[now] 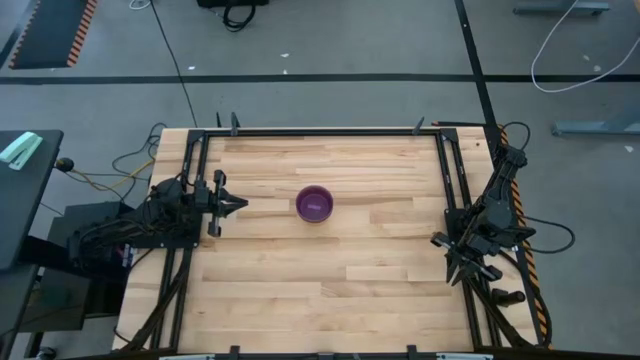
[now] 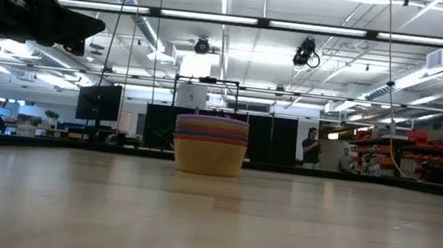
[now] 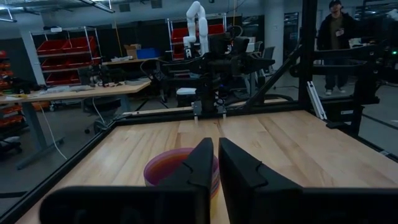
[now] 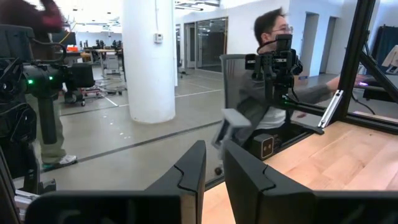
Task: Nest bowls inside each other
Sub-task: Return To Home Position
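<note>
The bowls (image 1: 314,204) stand nested in one stack in the middle of the table, purple on top. The low view shows the stack (image 2: 210,145) resting on the yellow bowl's base, with orange, pink and other coloured rims above it. My left gripper (image 1: 240,204) hovers to the left of the stack, pointing at it, fingers shut and clear of it. In its wrist view the purple rim (image 3: 168,167) shows just beyond the gripper (image 3: 216,152). My right gripper (image 1: 455,270) waits at the table's right edge, pointing toward the near side. Its fingers (image 4: 214,155) are open by a narrow gap.
A black frame rail (image 1: 330,131) borders the wooden table. Bare wood lies all around the stack. A person sits beyond the table's edge (image 4: 273,81), and another stands far off (image 3: 339,37). Cables hang at both arm bases.
</note>
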You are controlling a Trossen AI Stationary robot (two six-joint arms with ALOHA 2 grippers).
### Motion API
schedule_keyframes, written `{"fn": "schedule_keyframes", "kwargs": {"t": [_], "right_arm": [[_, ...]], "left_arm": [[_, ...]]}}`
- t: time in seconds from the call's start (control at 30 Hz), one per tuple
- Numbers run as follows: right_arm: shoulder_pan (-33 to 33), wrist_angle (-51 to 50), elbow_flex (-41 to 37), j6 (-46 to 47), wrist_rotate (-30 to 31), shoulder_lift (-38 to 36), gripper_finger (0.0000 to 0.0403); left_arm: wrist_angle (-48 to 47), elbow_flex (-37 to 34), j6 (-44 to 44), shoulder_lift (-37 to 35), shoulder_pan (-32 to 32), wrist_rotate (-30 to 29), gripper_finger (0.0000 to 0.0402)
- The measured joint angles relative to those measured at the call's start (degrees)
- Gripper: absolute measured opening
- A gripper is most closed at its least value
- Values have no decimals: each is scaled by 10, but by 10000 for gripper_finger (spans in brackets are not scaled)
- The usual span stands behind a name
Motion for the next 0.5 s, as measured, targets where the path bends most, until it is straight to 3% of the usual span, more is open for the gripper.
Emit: {"fn": "schedule_keyframes", "kwargs": {"t": [0.5], "right_arm": [[0, 0, 0, 0, 0, 0, 62]], "left_arm": [[0, 0, 0, 0, 0, 0, 33]]}}
